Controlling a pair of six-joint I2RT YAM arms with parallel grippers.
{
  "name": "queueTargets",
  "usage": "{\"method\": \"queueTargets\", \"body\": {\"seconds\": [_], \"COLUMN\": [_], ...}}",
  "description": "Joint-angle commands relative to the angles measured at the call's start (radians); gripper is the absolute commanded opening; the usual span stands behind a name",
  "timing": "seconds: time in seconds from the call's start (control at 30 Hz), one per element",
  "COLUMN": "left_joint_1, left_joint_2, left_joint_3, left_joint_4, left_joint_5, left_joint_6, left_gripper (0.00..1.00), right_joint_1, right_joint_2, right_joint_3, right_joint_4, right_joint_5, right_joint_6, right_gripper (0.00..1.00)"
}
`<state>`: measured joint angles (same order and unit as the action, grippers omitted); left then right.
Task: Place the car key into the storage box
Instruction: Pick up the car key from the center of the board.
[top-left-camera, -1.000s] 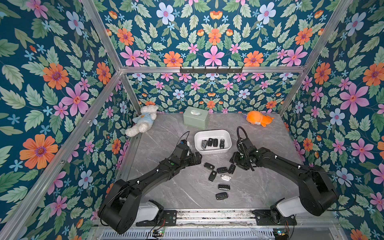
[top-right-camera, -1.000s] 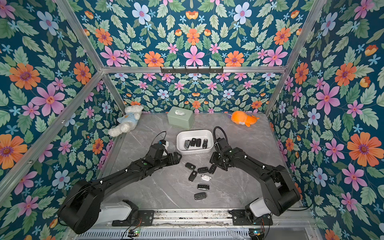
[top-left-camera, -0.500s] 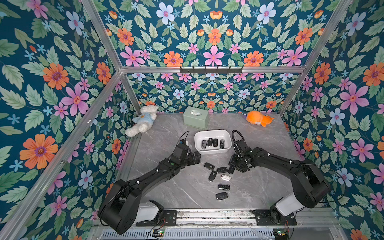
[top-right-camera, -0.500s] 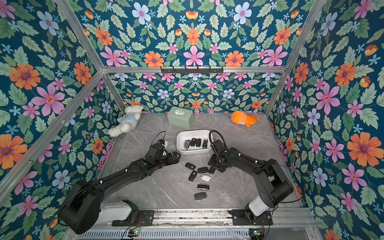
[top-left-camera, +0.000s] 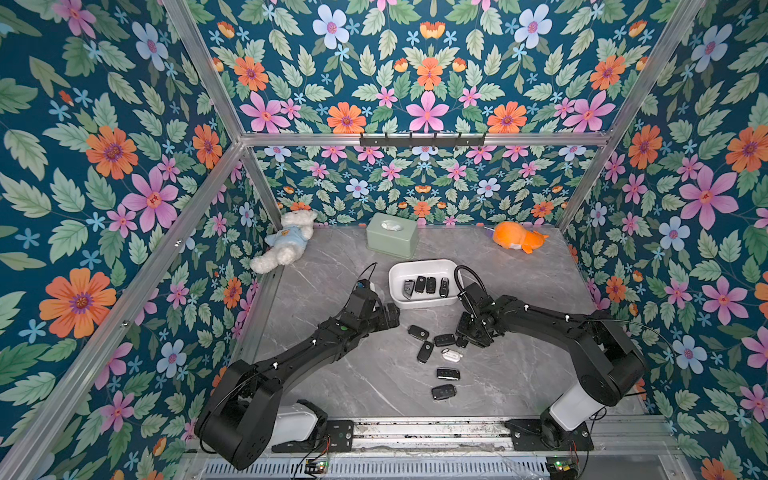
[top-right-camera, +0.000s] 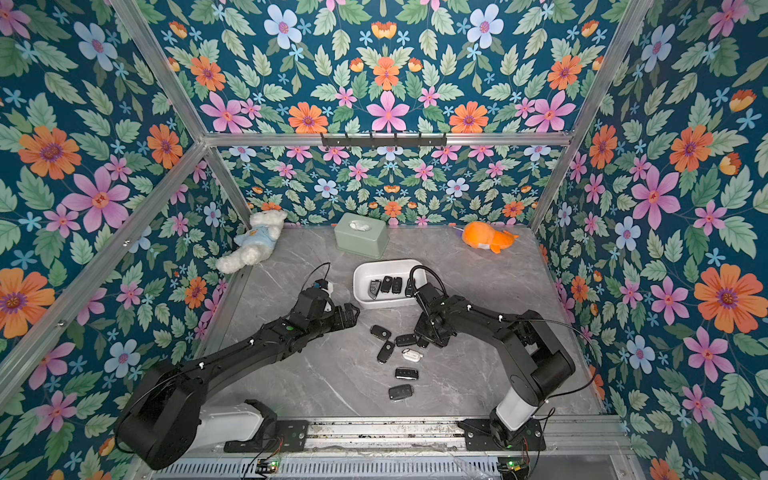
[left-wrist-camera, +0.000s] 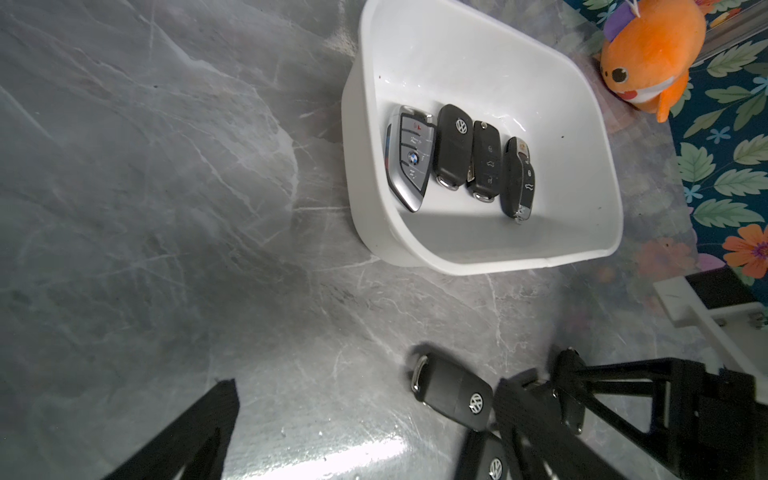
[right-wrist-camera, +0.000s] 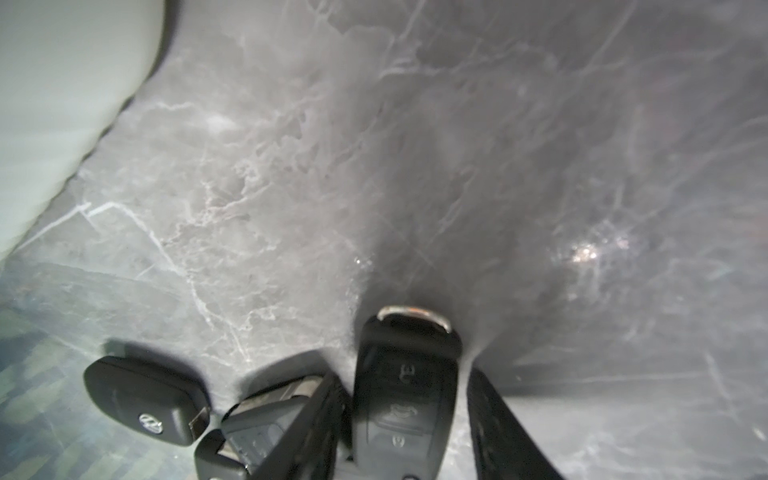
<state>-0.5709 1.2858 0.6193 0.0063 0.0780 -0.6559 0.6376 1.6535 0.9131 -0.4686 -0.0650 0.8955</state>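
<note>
Grey marble-look tabletop (top-left-camera: 374, 386): loose cluster of black plastic key fobs plus one small white fob (top-left-camera: 451, 354), in front of the box.
White shallow round-cornered plastic storage box (top-left-camera: 419, 268): no lid, four dark fobs (left-wrist-camera: 457, 153) side by side inside, bare floor left at both ends.
Target car key: black button-faced fob with chrome loop end (right-wrist-camera: 405, 395), flat on the table, outside the box, on the cluster's edge nearest the right arm.
Right gripper (top-left-camera: 468, 336): down over that fob, fingers (right-wrist-camera: 503, 436) along its two long sides. Part-spread. Thin strip of table visible between fob and one finger, so no sealed pinch shown.
Left gripper (top-left-camera: 392, 316): spread wide, empty, hovering just beside the box's near corner.
Step in hand (judgement): securing the pinch before the lift.
Doing it well: centre the fob between the pads. Squeeze the flat long sides, not the chrome loop. Lift straight up, clear of the neighbours. Cross the rim high, then let go low over bare box floor.
Risk: neighbouring black fob with silver trim (right-wrist-camera: 249, 432) tight against the outside of one finger, likely to drag or wedge. Badged black fob (right-wrist-camera: 145, 403) just beyond, apart.
Hidden: far end of the target fob cut off in the right wrist view. Mostly under the gripper in both top views. Pad contact unconfirmable. Right wrist view soft, box there only a blurred white wall.
</note>
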Motion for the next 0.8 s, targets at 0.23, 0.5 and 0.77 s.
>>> {"method": "queueTargets", "body": {"seconds": [0.23, 0.5, 0.77], "left_joint_1": [0.000, 0.000, 0.003], "left_joint_2": [-0.021, -0.037, -0.045], "left_joint_3": [-0.012, -0.020, -0.010], "left_joint_4": [-0.008, -0.014, -0.019], "left_joint_5": [-0.025, -0.038, -0.058], "left_joint_6": [-0.007, -0.010, -0.008], "left_gripper": [0.99, 0.99, 0.99], "right_joint_1": [0.037, 0.044, 0.042], "right_joint_2": [0.088, 0.084, 0.014], "right_joint_3": [0.039, 0.042, 0.090], "right_joint_4": [-0.074, -0.081, -0.109], "right_joint_5": [0.089, 0.109, 0.173], "right_joint_6": [-0.006, -0.016, -0.040], "right_gripper": [0.42, 0.30, 0.27]}}
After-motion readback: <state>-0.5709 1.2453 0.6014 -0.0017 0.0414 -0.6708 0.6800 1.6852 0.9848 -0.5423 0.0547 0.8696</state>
